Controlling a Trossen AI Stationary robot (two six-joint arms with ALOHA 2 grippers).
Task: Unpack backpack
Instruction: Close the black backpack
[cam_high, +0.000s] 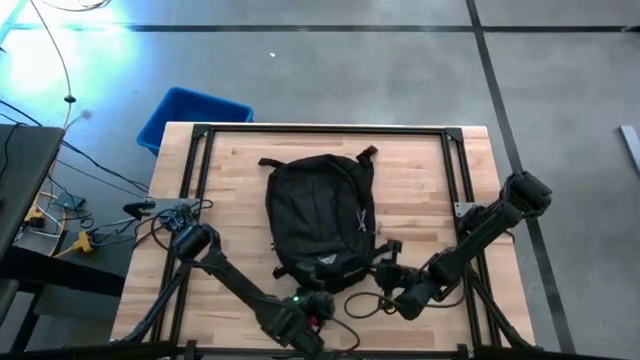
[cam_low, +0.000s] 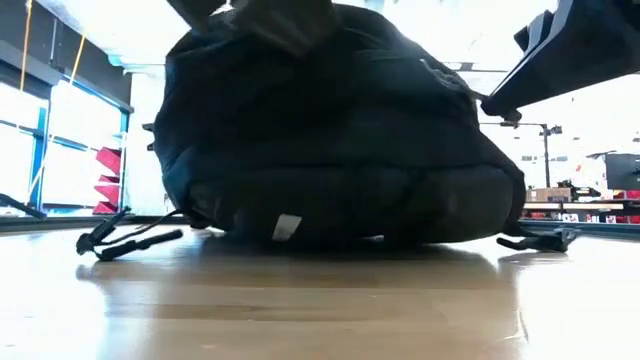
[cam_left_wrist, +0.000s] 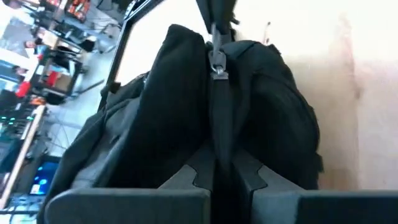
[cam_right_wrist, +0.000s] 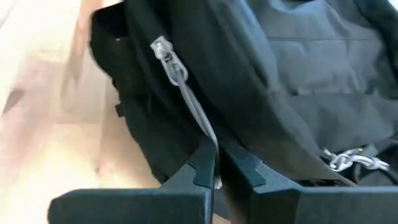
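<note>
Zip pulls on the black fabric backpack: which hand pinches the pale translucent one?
The right hand, shut on the pale translucent cord pull; the left hand pinches a black fabric pull instead.

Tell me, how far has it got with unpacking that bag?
Barely begun. Nothing lies unpacked on the table. The left gripper has shut on a black fabric zipper pull of the backpack; the right gripper has shut on a zipper pull. Opening and emptying remain.

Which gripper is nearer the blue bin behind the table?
Left. The left gripper is at the backpack's near end, on the blue bin's side; the right gripper is at its other near corner.
</note>
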